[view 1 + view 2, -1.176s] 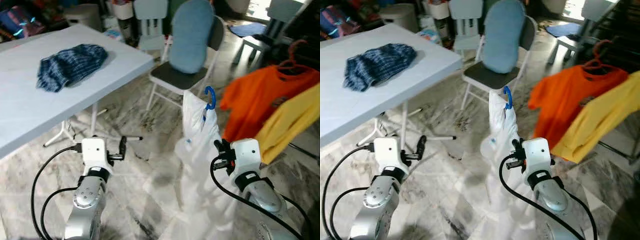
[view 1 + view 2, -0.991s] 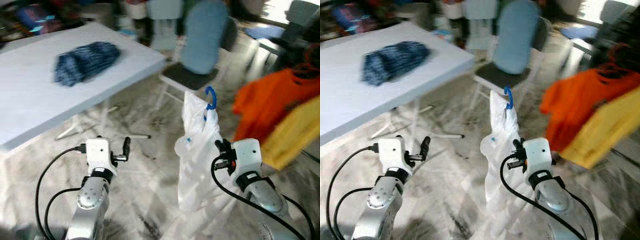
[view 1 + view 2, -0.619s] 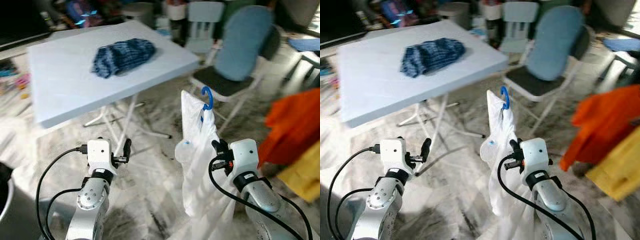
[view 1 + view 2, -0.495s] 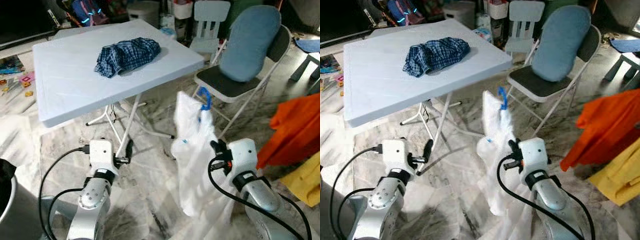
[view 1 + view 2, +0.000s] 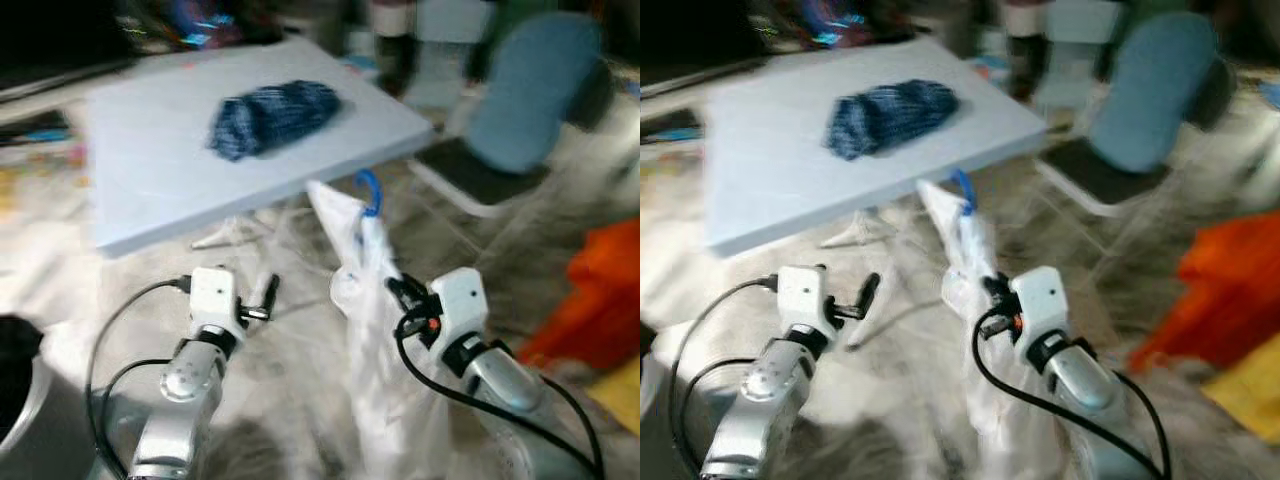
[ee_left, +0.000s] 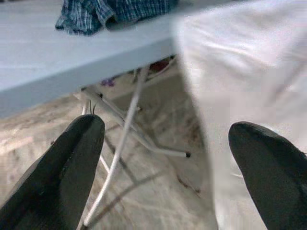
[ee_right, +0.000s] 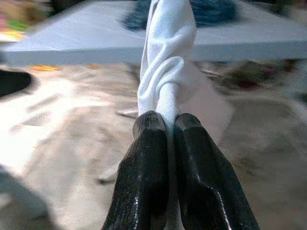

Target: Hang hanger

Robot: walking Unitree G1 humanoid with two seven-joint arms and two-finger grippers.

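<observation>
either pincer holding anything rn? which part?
Right pincer is shut on the white garment, pinching a bunched fold below the blue hanger hook. Left pincer is open, holding nothing.

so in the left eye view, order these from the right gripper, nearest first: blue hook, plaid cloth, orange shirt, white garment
1. white garment: clamped in the right gripper.
2. blue hook: just above the gripper, topping the garment.
3. orange shirt: off to the robot's right.
4. plaid cloth: on the table, ahead and left.
</observation>
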